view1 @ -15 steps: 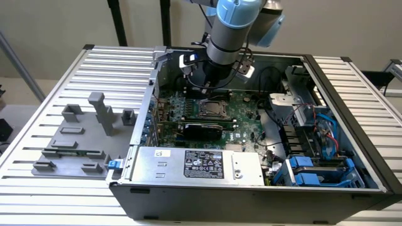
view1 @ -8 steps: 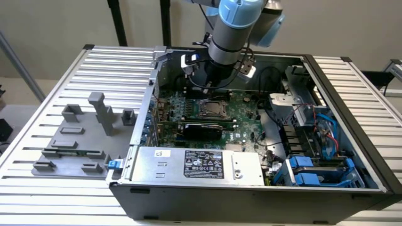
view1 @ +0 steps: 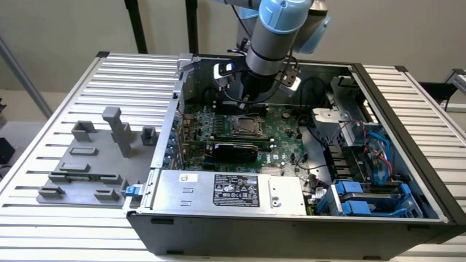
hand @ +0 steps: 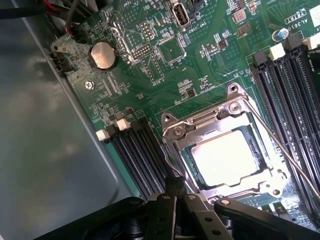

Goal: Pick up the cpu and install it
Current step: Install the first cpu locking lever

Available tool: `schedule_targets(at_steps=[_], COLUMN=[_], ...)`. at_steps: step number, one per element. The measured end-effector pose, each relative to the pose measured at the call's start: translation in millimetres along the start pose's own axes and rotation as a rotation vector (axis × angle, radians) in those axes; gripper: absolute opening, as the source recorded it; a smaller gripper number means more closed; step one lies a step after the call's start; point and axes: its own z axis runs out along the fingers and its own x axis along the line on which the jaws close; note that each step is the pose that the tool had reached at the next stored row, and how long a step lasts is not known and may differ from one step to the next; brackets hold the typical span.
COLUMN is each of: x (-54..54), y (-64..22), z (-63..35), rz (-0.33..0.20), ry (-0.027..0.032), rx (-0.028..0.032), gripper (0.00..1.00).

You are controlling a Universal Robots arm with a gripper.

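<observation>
gripper (hand: pixel 176 192) is closed and empty, tip just beside the socket frame (hand: pixel 200 125). cpu (hand: pixel 227 157) already sits in the socket, so keep your moves slow near the lever (hand: pixel 285 152).

The motherboard (hand: pixel 200 65) is deep green, speckled with tiny silver solder points and black slots — the cpu (hand: pixel 227 159) gleams pale silver inside a shiny metal frame (hand: pixel 240 107). The computer case (view1: pixel 291 232) is dark grey, the fixture blocks (view1: pixel 91 158) matte grey on a ribbed silver table (view1: pixel 51 131) — the arm (view1: pixel 280 22) is light blue.
</observation>
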Motion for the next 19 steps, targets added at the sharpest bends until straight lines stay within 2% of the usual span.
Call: schedule_targets(at_steps=[19], x=[1.4], y=[7.2], z=[4.8], rz=[0.0], ry=[-0.0004], rx=[-0.0003], gripper=[0.11])
